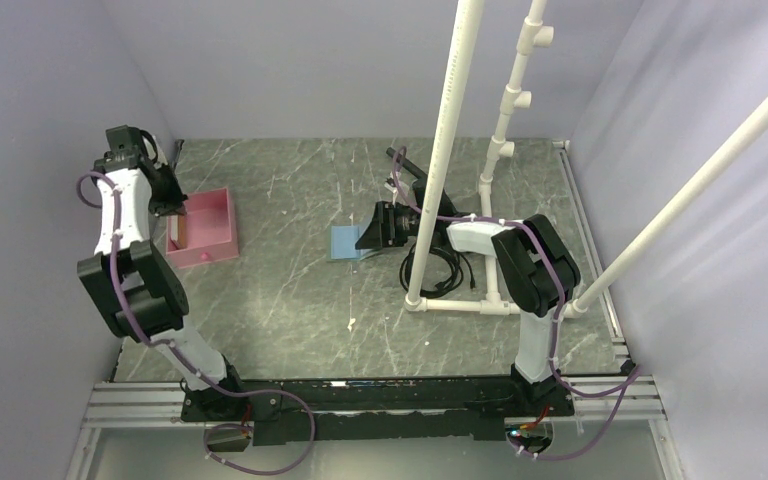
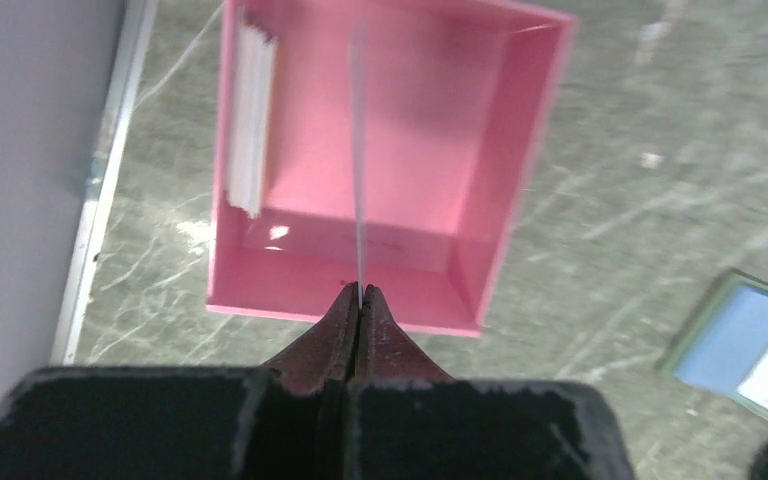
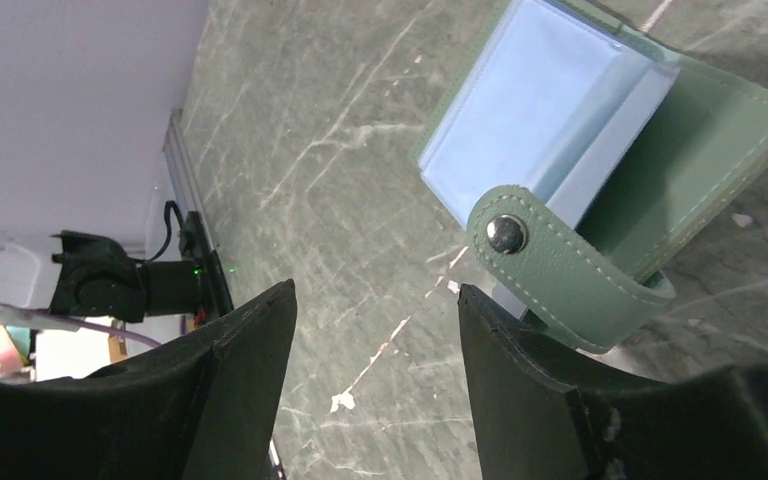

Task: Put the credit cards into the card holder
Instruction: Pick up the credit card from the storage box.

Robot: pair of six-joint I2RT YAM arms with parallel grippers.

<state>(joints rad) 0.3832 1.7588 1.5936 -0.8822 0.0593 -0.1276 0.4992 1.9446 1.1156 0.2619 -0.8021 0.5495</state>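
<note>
Left end effector [image 2: 360, 292]: jaws closed, pinching a thin pale credit card [image 2: 358, 150] by one edge. The card shows edge-on and hangs over the pink rectangular plastic tray [image 2: 520, 170]. A stack of pale cards [image 2: 250, 120] stands on edge against the tray's left wall. From the top view, this end effector sits over the tray's left side, at the left of the grey marbled worktop [image 1: 290, 300].

Right end effector [image 3: 375, 340]: jaws wide apart, nothing between them. The flat muted-green card holder [image 3: 700, 150] lies open mid-worktop just beyond the fingers, pale blue inside up. Its snap tab [image 3: 550, 260] curls over near the right finger; I cannot tell whether they touch. The holder is well apart from the tray.
</note>
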